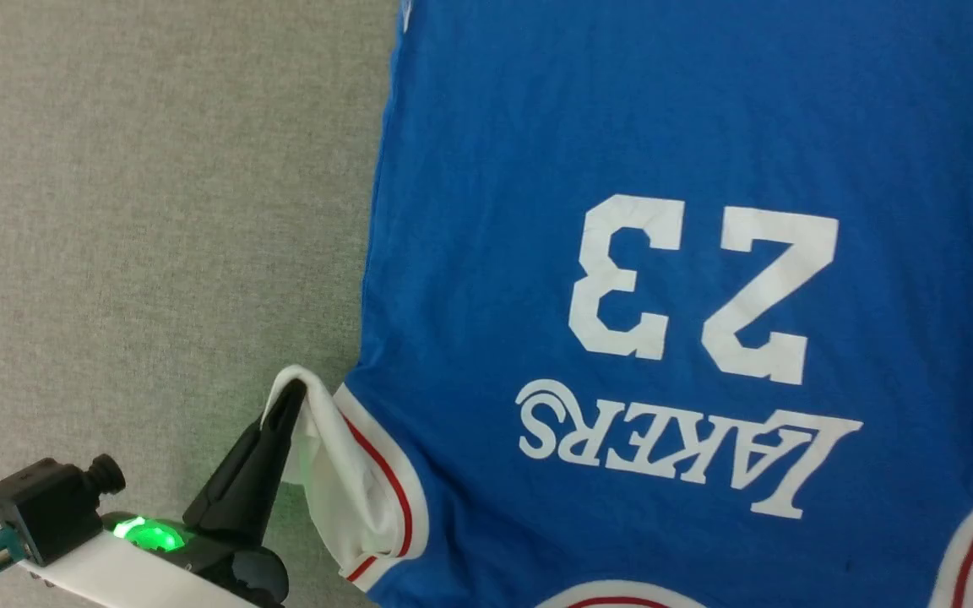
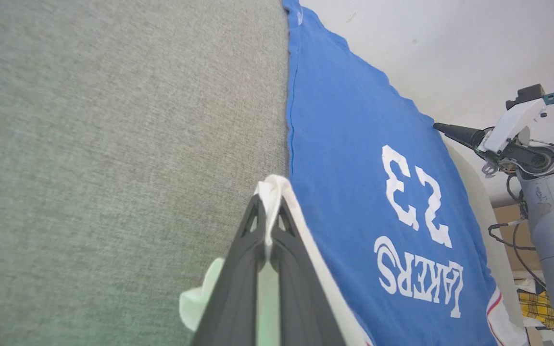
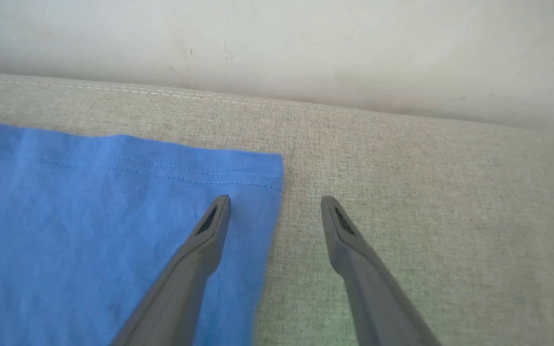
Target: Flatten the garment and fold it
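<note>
Pinching garment [image 1: 486, 169] sleeve, left pincer [image 1: 292, 395] clamped, right pincer [image 3: 275, 202] apart astride hem corner (wrist view)

Grips a white fold of the garment [image 1: 326, 473] in the left gripper [image 1: 292, 395], pinched tight, at seven o'clock of the head view, dark fingers [image 1: 241, 481] slanting toward one o'clock. Shows a green light [image 1: 144, 534] on the pale left wrist [image 1: 115, 578]. Holds the right gripper [image 3: 276, 202] spread wide with nothing between, rising from six toward twelve in the right wrist view. Reaches with the grey right arm [image 2: 553, 216] from three o'clock of the left wrist view, tips aimed toward ten.
</note>
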`<state>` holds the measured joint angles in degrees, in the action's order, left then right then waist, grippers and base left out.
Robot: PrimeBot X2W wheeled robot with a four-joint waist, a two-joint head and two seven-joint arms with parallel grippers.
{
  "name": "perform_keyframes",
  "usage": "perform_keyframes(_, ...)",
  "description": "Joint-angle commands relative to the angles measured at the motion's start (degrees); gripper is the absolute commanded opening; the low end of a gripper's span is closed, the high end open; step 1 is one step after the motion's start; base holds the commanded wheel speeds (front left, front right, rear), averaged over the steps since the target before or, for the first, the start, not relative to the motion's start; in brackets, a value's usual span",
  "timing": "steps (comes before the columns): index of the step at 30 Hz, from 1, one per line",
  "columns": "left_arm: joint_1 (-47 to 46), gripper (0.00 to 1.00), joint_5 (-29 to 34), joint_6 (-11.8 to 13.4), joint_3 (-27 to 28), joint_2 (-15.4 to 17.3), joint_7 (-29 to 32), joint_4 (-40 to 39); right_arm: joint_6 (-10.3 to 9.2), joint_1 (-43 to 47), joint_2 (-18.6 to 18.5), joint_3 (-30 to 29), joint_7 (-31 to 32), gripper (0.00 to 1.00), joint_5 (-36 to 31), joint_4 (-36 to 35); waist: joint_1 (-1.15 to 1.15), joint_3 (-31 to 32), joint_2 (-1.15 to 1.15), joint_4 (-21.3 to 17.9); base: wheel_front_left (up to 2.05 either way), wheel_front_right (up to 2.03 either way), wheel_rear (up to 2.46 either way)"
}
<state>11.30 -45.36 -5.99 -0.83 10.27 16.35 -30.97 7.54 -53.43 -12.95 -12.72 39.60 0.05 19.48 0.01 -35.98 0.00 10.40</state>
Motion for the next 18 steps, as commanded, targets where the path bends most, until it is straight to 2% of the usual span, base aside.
perform_keyframes(1, -1.0, 0.0, 0.4, -0.4, -0.3, 0.1, -0.5, 0.0, -0.05, -1.2, 0.2, -0.7, -0.3, 1.0, -0.9, 0.4, -0.01, -1.7, 0.0, 1.3, 0.0, 0.0, 0.0)
perform_keyframes(4, -1.2, 0.0, 0.3, -0.5, -0.6, 0.1, -0.8, 0.2, -0.05, -1.4, 0.5, -1.0, 0.2, 1.0, -1.6, 1.0, -0.01, -2.3, 0.0, 1.7, 0.0, 0.0, 0.0)
perform_keyframes(5, -1.3, 0.0, 0.3, -0.5, -0.6, 0.2, -0.9, 0.2, -0.05, -1.4, 0.6, -1.1, 0.3, 0.81, -1.7, 1.1, -0.01, -2.4, 0.0, 1.8, 0.0, 0.0, 0.0)
perform_keyframes(6, -1.2, 0.0, 0.3, -0.6, -0.5, 0.2, -1.0, 0.3, -0.05, -1.5, 0.6, -1.0, 0.4, 0.0, -1.9, 1.2, -0.01, -2.5, 0.0, 1.8, 0.0, 0.0, 0.0)
perform_keyframes(13, -1.0, 0.0, 0.6, -0.4, -0.3, 0.3, -1.5, 0.8, -0.05, -1.0, 0.7, 0.3, -1.6, 0.0, -1.8, 0.9, -0.01, -0.4, 0.0, 1.4, 0.0, 0.0, 0.0)
perform_keyframes(18, 0.2, 0.0, 1.0, 0.1, 0.4, 0.6, -1.7, 0.7, -0.05, 2.3, 0.8, 3.2, -4.1, 0.0, 3.8, -4.7, -0.01, 4.0, 0.0, -0.4, 0.0, 0.0, 0.0)
